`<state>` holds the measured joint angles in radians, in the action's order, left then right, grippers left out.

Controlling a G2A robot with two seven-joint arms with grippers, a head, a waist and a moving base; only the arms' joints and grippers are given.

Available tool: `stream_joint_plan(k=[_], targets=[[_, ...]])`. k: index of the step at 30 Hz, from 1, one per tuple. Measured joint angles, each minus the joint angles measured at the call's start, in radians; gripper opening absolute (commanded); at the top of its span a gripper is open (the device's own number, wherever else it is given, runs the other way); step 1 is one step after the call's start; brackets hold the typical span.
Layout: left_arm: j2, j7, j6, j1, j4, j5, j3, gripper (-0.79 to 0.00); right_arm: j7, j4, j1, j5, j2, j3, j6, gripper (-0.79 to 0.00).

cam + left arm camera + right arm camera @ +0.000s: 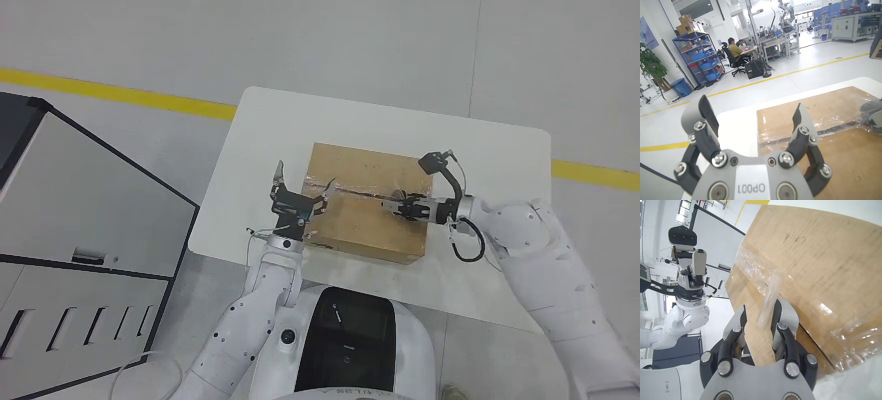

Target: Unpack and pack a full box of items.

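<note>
A closed cardboard box sits in the middle of the white table, its top seam covered with clear tape. My left gripper is open at the box's left end, one finger over the box and one over the table, holding nothing. My right gripper hovers over the seam near the box's right end. Its fingers are apart, and a loose curled strip of tape stands up between them. The left gripper shows beyond the box's far edge.
A grey cabinet with a dark frame stands on the floor left of the table. A yellow floor line runs behind it. Bare table surface lies on every side of the box, widest at the left and right.
</note>
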<state>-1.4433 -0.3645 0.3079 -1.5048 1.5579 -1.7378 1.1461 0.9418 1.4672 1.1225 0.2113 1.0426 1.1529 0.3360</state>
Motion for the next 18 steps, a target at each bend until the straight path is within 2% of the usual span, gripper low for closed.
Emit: stream_joint_plan(k=[3, 5, 16, 18], targets=[[0.0, 0.0, 0.001, -0.002, 0.002, 0.0, 0.003, 0.0, -0.013, 0.004, -0.001, 0.02, 0.0, -0.004, -0.008, -0.736], [0.0, 0.002, 0.001, -0.003, 0.003, -0.001, 0.004, 0.0, -0.017, 0.006, -0.002, 0.031, -0.001, -0.003, -0.011, -0.782], [-0.002, -0.001, -0.003, 0.005, -0.001, 0.001, -0.002, 0.0, 0.004, 0.028, 0.009, 0.035, -0.01, 0.011, 0.0, -0.785], [-0.002, -0.002, -0.002, 0.005, -0.001, 0.001, -0.004, 0.0, 0.007, 0.036, 0.012, 0.038, -0.012, 0.015, -0.001, -0.751]])
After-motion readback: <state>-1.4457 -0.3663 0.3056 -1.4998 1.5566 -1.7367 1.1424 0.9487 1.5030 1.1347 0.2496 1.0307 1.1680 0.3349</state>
